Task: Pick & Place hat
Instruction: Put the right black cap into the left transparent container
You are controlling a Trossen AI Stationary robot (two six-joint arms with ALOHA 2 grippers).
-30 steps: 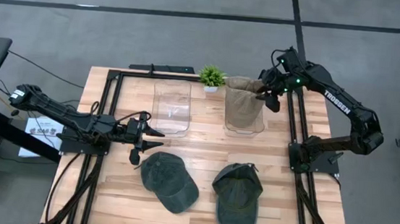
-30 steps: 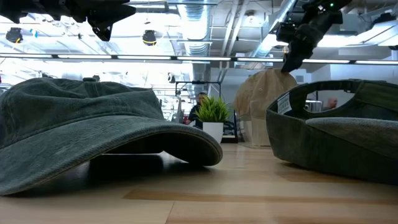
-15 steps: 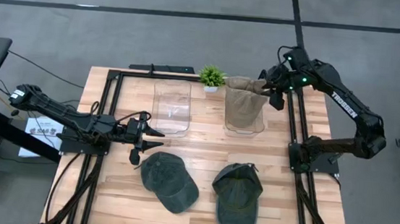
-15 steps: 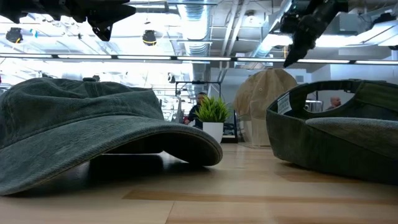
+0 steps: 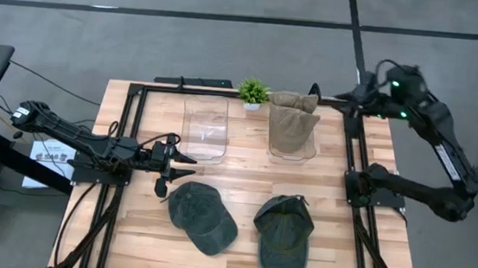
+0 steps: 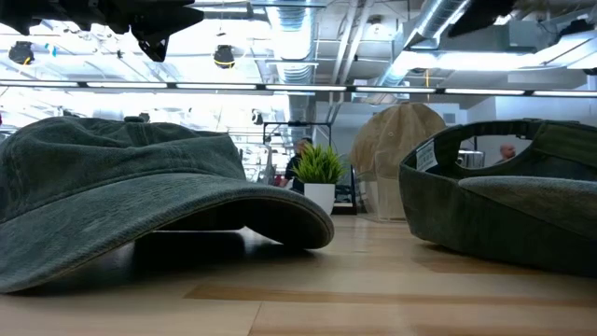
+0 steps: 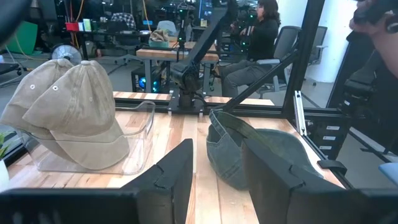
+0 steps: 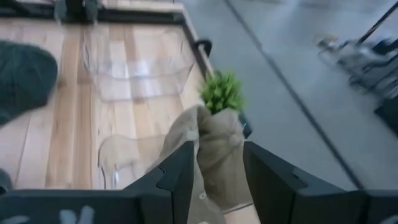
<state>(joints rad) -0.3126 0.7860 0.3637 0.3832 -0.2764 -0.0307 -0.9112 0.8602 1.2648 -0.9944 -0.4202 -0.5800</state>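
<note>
left pincer spread, left-centre, empty | right pincer spread, upper right | tan hats in clear bin

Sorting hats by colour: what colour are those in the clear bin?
Tan hats, clearest in the left wrist view.

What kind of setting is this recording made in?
Most likely a robotics lab or workshop: exposed ceiling ducts, a person seated among equipment benches, and a wooden table with a black frame.
</note>
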